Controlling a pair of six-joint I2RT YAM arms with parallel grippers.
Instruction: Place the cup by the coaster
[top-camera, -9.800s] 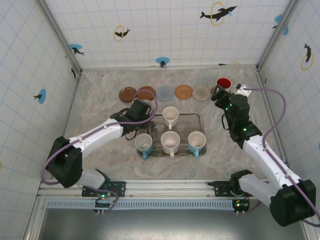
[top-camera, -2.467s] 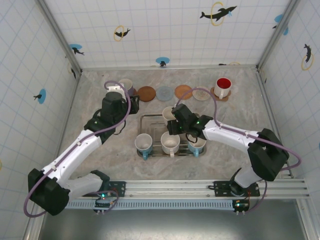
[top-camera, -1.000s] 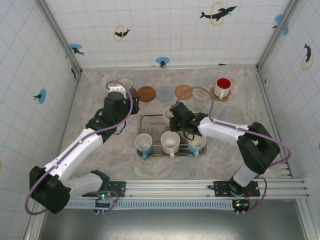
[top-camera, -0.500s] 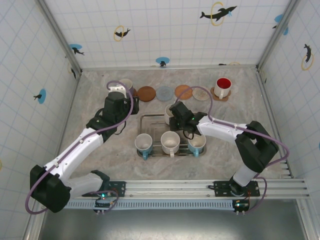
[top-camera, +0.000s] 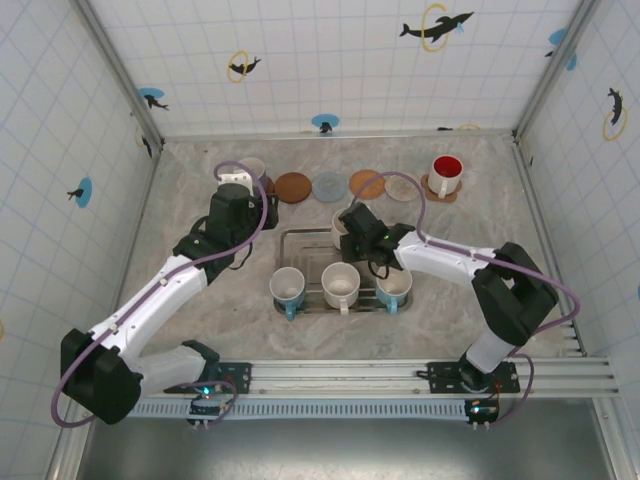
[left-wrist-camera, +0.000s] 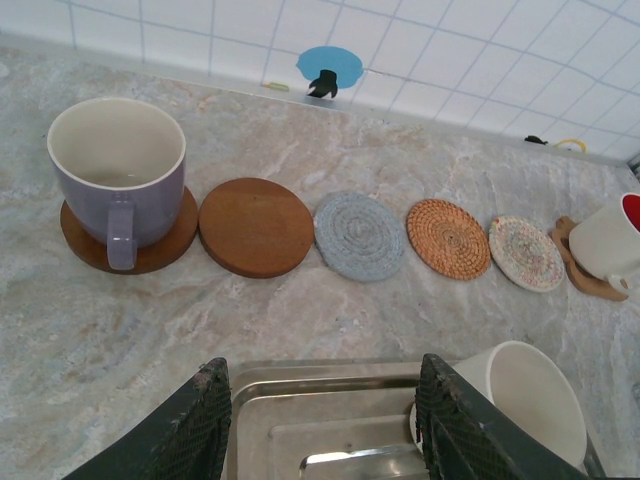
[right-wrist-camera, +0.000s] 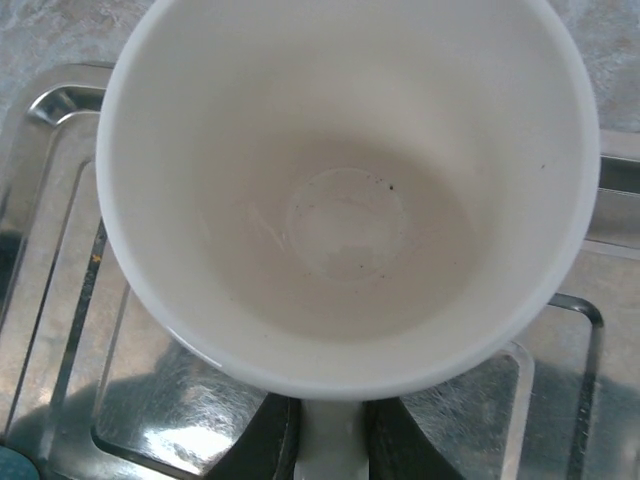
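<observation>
A white cup (top-camera: 339, 222) (right-wrist-camera: 345, 200) stands at the back of the metal tray (top-camera: 300, 236). My right gripper (top-camera: 355, 236) (right-wrist-camera: 331, 442) is shut on its handle, a dark finger (right-wrist-camera: 266, 440) pressing each side. Behind the tray runs a row of coasters: bare brown wood (left-wrist-camera: 256, 226), grey-blue (left-wrist-camera: 360, 235), orange woven (left-wrist-camera: 448, 238) and pale woven (left-wrist-camera: 526, 253). My left gripper (top-camera: 265, 212) (left-wrist-camera: 325, 425) hangs open over the tray's back left rim, holding nothing.
A purple cup (left-wrist-camera: 117, 165) sits on the leftmost coaster, and a white cup with a red inside (top-camera: 447, 173) on the rightmost. Three more cups (top-camera: 340, 283) fill the tray's front row. Tiled walls close in the table on three sides.
My right gripper's fingers have shut on the white cup's handle. The left arm has risen.
</observation>
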